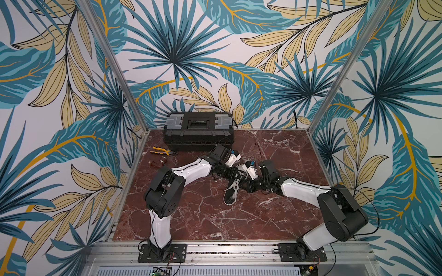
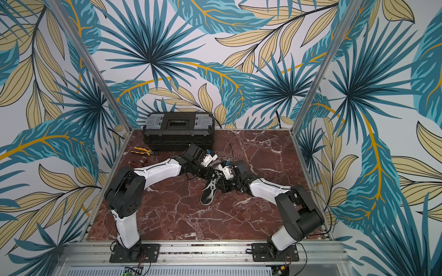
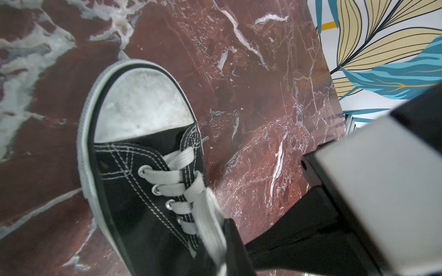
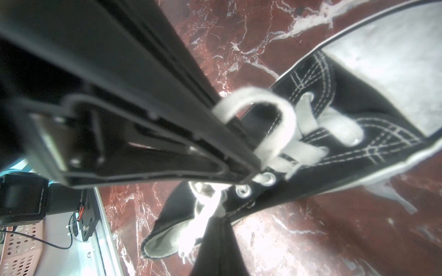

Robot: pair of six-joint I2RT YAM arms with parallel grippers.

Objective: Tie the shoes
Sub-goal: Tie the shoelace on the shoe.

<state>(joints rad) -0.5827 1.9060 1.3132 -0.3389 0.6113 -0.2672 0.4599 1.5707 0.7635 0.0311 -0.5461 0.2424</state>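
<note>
Where the shoe (image 1: 230,191) lies: about the middle of the bench (image 1: 191,219), heel toward the front edge, bow not yet made.
Right gripper (image 4: 252,165): clamped tight on a loop (image 4: 288,119) that arches out beyond it, above the eyelets (image 3: 156,190).
Left gripper (image 4: 215,229): closed as well, seemingly on a lace (image 3: 208,215) strand running up from the shoe, though blur hides the pinch itself.
Arms: both reach in from the front corners and meet over the shoe, wrists very near each other.
Step, as judged: building the bow, with one side looped and the other strand yet to go round it.
Risk, slip: the flat lace looks slick, so a pull before the wrap is snug could draw the loop out of the right gripper.
Risk, shoe: nothing pins it down, so a sideways tug could drag or tip it.
Risk, clash: working this close, the grippers could knock together or snag the wrong strand.
Elsewhere: toolbox (image 1: 198,133) at the back edge and pliers (image 1: 163,151) toward the back left corner, both well apart from the shoe.
</note>
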